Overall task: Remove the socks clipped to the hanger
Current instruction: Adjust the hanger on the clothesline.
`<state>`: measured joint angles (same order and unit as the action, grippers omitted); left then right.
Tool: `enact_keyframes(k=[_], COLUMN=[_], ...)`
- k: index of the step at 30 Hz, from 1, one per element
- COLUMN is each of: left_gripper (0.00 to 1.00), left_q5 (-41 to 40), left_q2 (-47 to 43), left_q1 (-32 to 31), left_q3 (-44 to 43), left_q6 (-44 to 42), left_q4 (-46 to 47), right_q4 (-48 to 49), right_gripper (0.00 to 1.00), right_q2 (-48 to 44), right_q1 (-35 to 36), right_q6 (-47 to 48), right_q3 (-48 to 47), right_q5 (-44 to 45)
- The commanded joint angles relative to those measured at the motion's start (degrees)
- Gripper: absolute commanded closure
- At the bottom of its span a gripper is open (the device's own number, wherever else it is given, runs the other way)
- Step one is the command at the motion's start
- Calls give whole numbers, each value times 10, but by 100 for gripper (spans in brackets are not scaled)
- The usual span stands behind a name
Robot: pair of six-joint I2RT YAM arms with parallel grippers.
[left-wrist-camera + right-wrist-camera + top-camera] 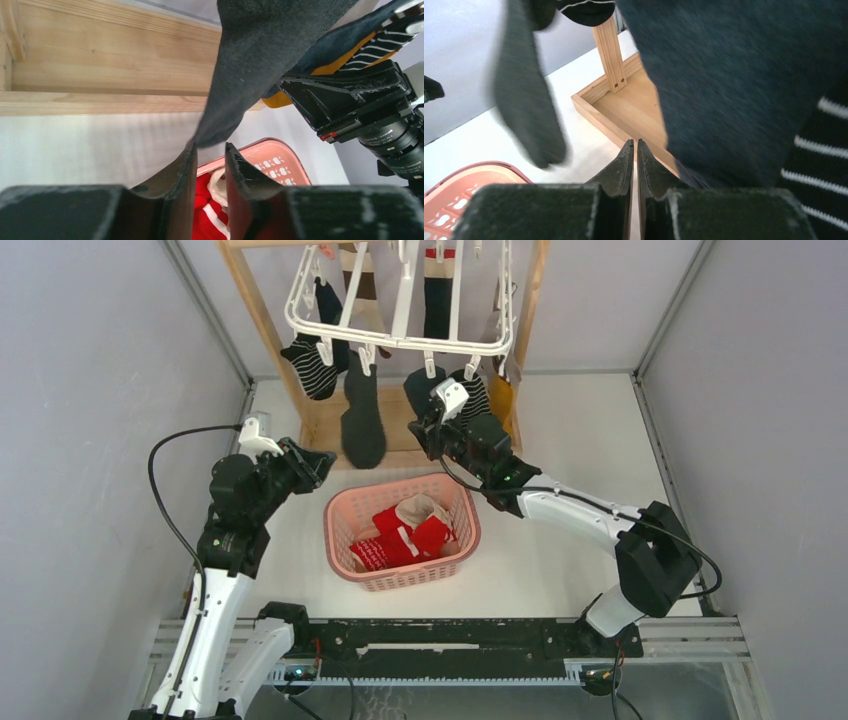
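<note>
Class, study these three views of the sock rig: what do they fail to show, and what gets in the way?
- Top view: the hanger runs off the upper edge, so its socks cannot be counted.
- Right wrist view: the grey sock is blurred; its clip is out of frame.
- Right wrist view: the fingers of the right end effector hide the dark blue sock's lower edge.
- Top view: red socks cover the basket's bottom.

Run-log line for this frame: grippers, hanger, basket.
left gripper open below grey sock tip | right gripper shut beside dark blue sock | hanger: socks clipped | basket: red socks inside
</note>
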<state>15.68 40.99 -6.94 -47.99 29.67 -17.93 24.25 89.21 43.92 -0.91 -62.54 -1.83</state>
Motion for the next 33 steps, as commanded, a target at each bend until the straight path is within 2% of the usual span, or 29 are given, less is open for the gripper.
enact_keyframes(k=[1, 3, 6, 9, 17, 20, 22, 26, 33], left_gripper=[64, 61, 60, 60, 60, 60, 60, 60, 61], left_q5=[8, 10, 10, 10, 13, 15, 17, 20, 22], left_q2=[-9, -12, -14, -17, -19, -20, -21, -22, -23], left_q1=[4, 4, 4, 4, 4, 4, 4, 4, 4], left_q3=[3, 3, 3, 2, 2, 2, 1, -1, -5], left_q6=[3, 3, 3, 4, 8, 8, 10, 11, 9], left_q4=[19, 19, 17, 15, 15, 15, 15, 13, 7], right_q4=[19, 17, -1, -13, -18, -18, -13, 10, 50], right_gripper=[90, 90, 71, 58, 52, 46, 39, 33, 24], right_q2=[-48, -57, -67, -83, -128, -132, -129, -118, -101], right_q1=[7, 9, 9, 9, 7, -2, -17, -58, -105], right_q6=[8, 7, 8, 8, 8, 8, 8, -3, -5], right_q3=[-8, -2, 1, 12, 57, 60, 61, 61, 61], right_q5=[-4, 2, 35, 53, 77, 80, 66, -8, -12])
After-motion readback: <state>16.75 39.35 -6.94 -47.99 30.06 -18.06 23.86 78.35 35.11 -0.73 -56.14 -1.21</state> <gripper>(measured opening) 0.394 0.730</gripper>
